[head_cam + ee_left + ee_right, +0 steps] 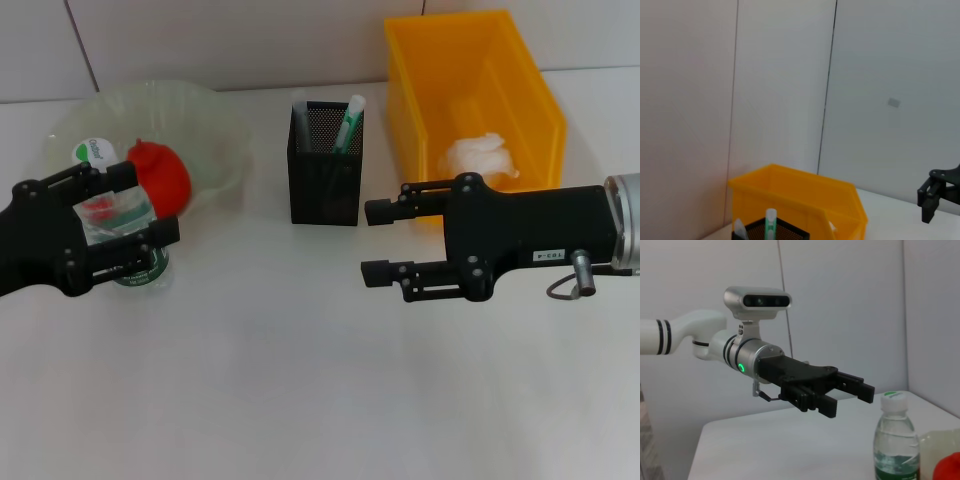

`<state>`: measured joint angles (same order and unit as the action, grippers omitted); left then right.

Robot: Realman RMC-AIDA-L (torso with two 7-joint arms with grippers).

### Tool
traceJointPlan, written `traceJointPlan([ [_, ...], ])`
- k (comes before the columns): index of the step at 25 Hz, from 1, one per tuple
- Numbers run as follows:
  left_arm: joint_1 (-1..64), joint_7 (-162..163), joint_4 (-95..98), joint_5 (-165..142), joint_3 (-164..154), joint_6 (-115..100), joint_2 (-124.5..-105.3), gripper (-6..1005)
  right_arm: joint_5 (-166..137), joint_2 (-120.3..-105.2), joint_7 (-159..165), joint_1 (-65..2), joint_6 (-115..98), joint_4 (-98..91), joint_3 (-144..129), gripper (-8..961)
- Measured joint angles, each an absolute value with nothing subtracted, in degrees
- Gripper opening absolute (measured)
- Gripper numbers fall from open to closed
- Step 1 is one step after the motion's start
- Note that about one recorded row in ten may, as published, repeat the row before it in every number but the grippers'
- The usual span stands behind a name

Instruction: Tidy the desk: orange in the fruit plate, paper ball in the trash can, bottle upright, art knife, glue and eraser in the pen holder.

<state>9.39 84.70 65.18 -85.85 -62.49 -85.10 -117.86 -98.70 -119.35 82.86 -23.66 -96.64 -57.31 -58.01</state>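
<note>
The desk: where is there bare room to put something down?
The near desk, in front of both claws, is bare, as is the strip between bottle and pen holder. It is crowded at the left around the fruit plate, bottle and left claw.

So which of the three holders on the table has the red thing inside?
The clear fruit plate on the robot's left holds the red thing. The black mesh pen holder holds pens, and the yellow bin holds white crumpled paper.

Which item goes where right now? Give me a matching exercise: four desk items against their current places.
Items:
1. orange
2. paper ball
3. bottle
4. glue

Places:
a. in the yellow trash can
b. in the black pen holder
c. upright on the desk, by the left gripper
d. in the fruit plate

Pairs: 1-d, 2-a, 3-c, 4-b.
</note>
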Motion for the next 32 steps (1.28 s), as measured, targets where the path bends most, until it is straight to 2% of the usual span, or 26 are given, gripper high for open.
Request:
traceJointPlan([
  [32,8.7,84.3,63.5,-87.6,-61.4,-89.4,-118.02,805,-95.9,-119.41,82.7,-26.9,-93.2,-53.9,-67.6,649],
])
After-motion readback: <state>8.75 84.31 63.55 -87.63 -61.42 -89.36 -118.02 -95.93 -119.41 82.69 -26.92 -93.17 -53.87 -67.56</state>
